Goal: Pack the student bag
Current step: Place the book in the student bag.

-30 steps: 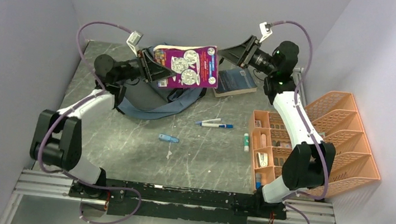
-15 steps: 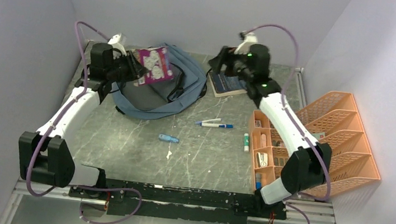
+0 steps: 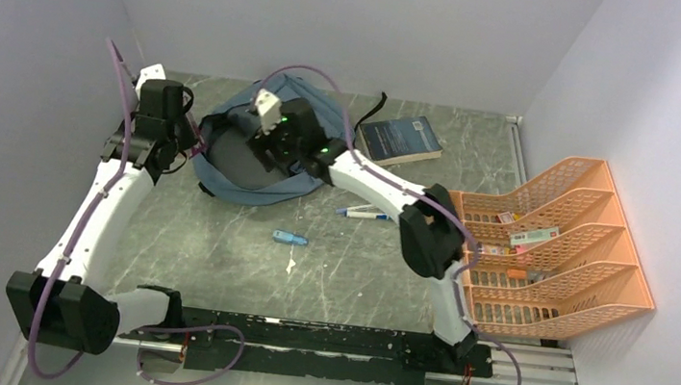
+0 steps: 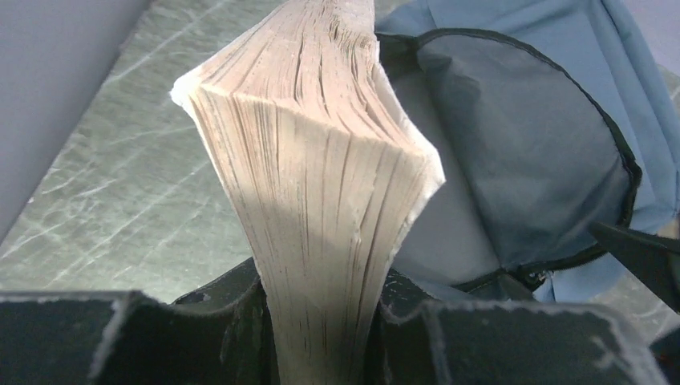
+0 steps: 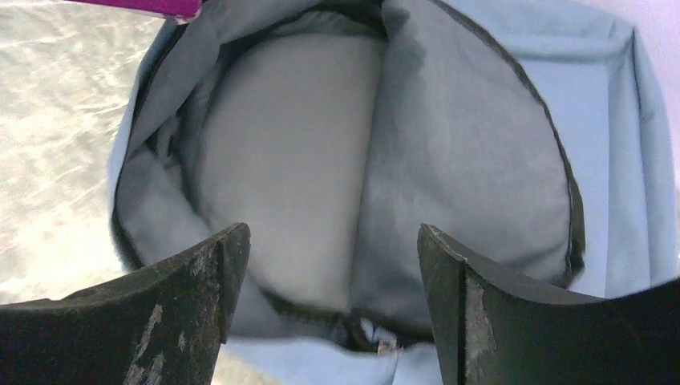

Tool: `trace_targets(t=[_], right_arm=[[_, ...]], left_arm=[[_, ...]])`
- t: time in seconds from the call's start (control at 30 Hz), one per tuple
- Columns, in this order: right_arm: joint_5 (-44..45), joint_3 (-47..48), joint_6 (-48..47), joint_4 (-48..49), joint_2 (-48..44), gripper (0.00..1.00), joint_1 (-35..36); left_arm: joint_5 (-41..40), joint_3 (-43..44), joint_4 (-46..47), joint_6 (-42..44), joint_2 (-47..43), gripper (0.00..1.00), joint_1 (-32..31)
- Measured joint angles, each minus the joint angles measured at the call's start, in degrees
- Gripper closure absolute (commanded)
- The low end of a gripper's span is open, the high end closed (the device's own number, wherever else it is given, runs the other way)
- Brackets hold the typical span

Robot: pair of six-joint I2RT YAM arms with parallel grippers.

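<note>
Grey-blue student bag [image 4: 521,160] gapes; left fingers [image 4: 160,341] pinch book [image 4: 321,200].

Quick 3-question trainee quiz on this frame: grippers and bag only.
1. True or false: the left gripper is shut on a book.
2. Pick one. The right gripper is: A) shut on the book; B) open above the bag; C) shut on the bag.
3. Fill in: the bag's main compartment is ____.

Key: 1 true; 2 B; 3 open.
</note>
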Motion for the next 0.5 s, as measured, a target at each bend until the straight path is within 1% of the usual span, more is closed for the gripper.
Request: trace_targets(t=[0.1, 0.2, 0.33, 0.5], right_arm=[[2.78, 8.68, -4.9, -1.7, 7.67, 0.15, 2.47], [7.21, 15.96, -9.29, -3.67, 14.23, 0.15, 4.22], [12.24, 21.84, -13.86, -6.47, 20.41, 0.15, 5.03], [16.22, 24.17, -17.9, -8.98, 24.22, 0.15, 4.72]], left_arm=[[-2.73, 0.9, -1.03, 0.0, -0.31, 0.95, -0.52], [-3.89, 0.92, -1.42, 0.0, -0.28, 0.95, -0.92], [-4.87, 0.94, -2.05, 0.0, -0.28, 0.95, -1.55], [-5.68, 0.94, -2.56, -0.02, -0.28, 0.95, -1.97]])
